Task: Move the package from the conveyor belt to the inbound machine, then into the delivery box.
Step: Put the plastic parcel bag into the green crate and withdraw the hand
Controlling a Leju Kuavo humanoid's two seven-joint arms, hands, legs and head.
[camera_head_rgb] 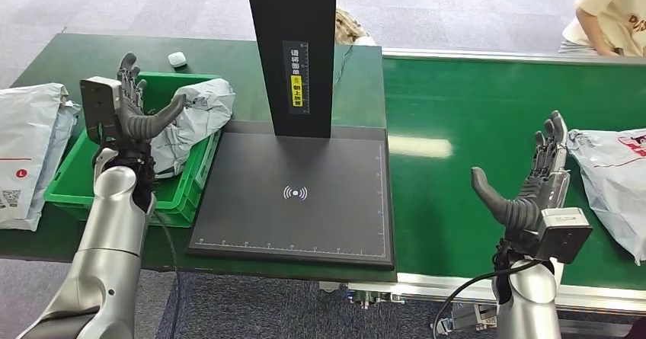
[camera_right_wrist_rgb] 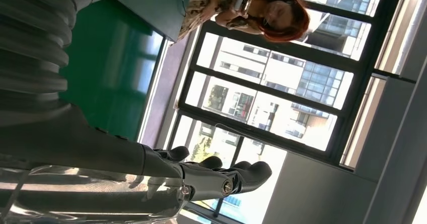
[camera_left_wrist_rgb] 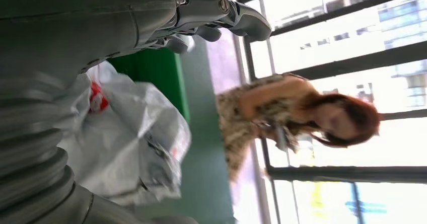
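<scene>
- The right hand (camera_head_rgb: 526, 194) is raised above the conveyor belt (camera_head_rgb: 457, 202), palm turned away from the package (camera_head_rgb: 613, 179) at the far right. Its fingers (camera_head_rgb: 550, 145) are spread apart with the thumb out to the left, and it holds nothing. This looks like a ready pose for taking the bag as it comes along the belt.
- The package is a grey-white plastic mailer with red print, lying flat on the belt just right of the right hand. I judge they are not touching, though the gap is narrow in the head view.
- The left hand (camera_head_rgb: 133, 110) is lifted over the green delivery box (camera_head_rgb: 183, 198) on the left of the desk (camera_head_rgb: 46, 65). Its fingers are apart and it carries nothing, and it is moving quickly near the drop-off place.
- A crumpled grey bag (camera_head_rgb: 194, 118) already lies in the delivery box, partly over its right rim. More mailers (camera_head_rgb: 30, 148) are stacked left of the box.
- The inbound machine (camera_head_rgb: 297, 194) sits between box and belt: a flat dark pad with a scan mark, bare on top, and a black post (camera_head_rgb: 293, 49) rising at its far side. Its middle position suits a hand-over from right to left.
- A small white object (camera_head_rgb: 177, 59) rests on the far part of the desk.
- A person in a patterned top (camera_left_wrist_rgb: 262, 113) stands beyond the desk; another person's arm (camera_head_rgb: 609, 19) shows at the far right.
</scene>
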